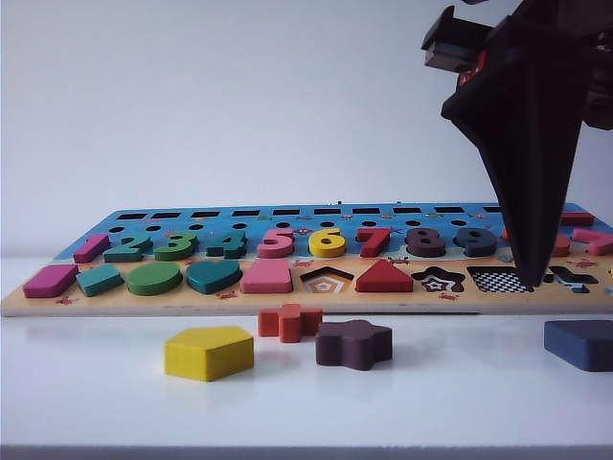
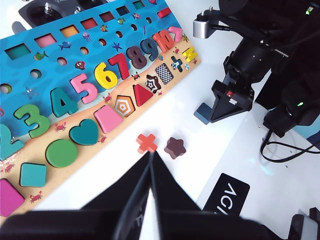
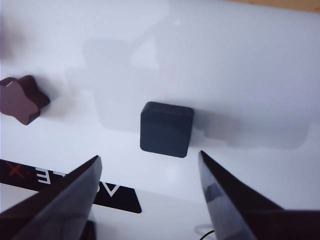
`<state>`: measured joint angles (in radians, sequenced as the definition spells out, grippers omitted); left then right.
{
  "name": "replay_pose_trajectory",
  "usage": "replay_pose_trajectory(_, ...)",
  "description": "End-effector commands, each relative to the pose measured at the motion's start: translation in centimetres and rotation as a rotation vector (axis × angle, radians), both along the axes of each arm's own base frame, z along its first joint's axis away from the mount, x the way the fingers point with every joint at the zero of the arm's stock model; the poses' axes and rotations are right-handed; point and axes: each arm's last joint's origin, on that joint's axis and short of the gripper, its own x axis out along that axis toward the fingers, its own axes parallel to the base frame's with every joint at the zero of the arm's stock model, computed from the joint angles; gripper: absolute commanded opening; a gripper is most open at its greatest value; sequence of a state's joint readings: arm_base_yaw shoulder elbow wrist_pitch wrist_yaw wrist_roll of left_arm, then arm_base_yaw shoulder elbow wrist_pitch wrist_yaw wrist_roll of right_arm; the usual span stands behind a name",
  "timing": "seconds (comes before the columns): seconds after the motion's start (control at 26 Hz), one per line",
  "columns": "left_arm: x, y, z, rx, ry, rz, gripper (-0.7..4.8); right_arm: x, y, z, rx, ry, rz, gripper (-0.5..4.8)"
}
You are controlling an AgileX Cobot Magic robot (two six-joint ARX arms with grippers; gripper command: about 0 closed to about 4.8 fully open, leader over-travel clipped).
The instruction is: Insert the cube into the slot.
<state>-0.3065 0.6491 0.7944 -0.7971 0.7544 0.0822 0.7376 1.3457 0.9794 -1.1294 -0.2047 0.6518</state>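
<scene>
A wooden shape board is seen lying across a white table, viewed from the front. Ten numerals are counted along its middle row in the exterior view, 1 to 10. In the front row, six shape pieces are seated, from the magenta parallelogram at the left end to a red triangle. Four recesses are left open: a pentagon recess, a star recess, the checkerboard slot and a cross recess.

Four loose blocks are counted on the table in front of the board. A yellow pentagon is placed furthest left, with an orange cross at about 2 o'clock from it and a dark brown star just beside the cross at about 4 o'clock. The cube is found well apart from these, at the right edge of the exterior view, at roughly 4 o'clock from the slot.

The left gripper is held above the near table edge, its fingers drawn together on nothing. The right gripper is held above the cube, its fingers spread wide to either side and clear of the block.
</scene>
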Motion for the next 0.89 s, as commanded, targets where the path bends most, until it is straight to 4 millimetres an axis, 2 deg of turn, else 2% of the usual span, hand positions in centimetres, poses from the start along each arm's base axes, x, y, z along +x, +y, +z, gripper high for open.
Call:
replay_pose_trajectory(0.04, 0.0, 0.0, 0.1, -0.006, -0.009, -0.013, 0.10, 0.1, 0.2, -0.2, -0.014, -0.008, -0.004, 3.66)
replay_pose_trajectory(0.42, 0.0, 0.0, 0.1, -0.006, -0.009, -0.013, 0.10, 0.7, 0.6, -1.1, -0.066, -0.005, -0.006, 3.60)
replay_pose_trajectory(0.77, 0.1, -0.1, -0.5, -0.001, 0.007, -0.013, 0.10, 0.8, 0.8, -1.4, -0.065, -0.005, -0.005, 2.39)
replay_pose_trajectory(0.89, 0.1, -0.1, -0.5, -0.001, 0.007, -0.013, 0.10, 0.8, 0.8, -1.4, -0.065, -0.005, -0.005, 2.27)
